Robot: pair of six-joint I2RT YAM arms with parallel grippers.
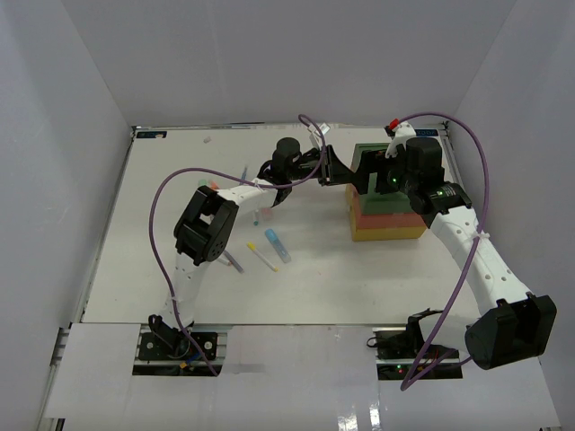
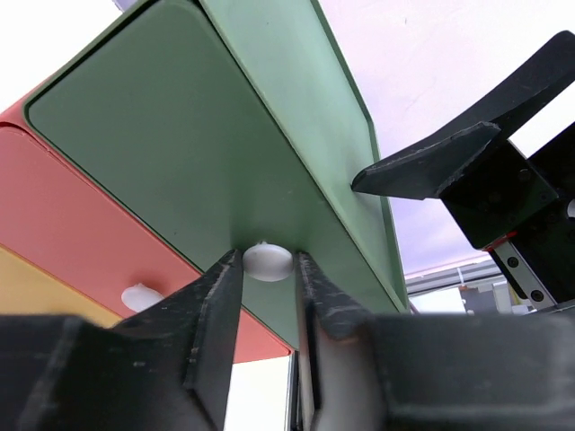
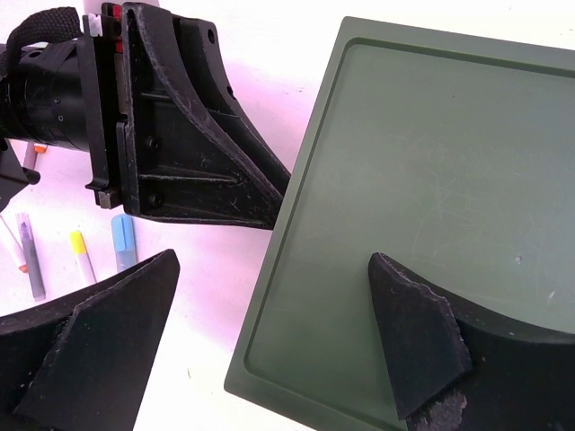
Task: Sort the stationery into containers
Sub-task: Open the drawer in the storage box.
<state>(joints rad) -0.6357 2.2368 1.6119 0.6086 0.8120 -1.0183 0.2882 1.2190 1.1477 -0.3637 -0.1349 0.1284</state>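
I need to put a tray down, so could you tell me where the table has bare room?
Bare: the near strip of the white table, in front of the green, red-orange and yellow drawer stack. Crowded: around the scattered coloured pens, left of centre.

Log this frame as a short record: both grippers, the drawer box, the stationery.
left gripper: jaws pinching the white knob of the green top drawer
right gripper: jaws wide open, one over the box's green top, one past its edge; contact unclear
drawer box: green over red-orange over yellow; insides not visible
stationery: several pieces loose on the table, left of the box
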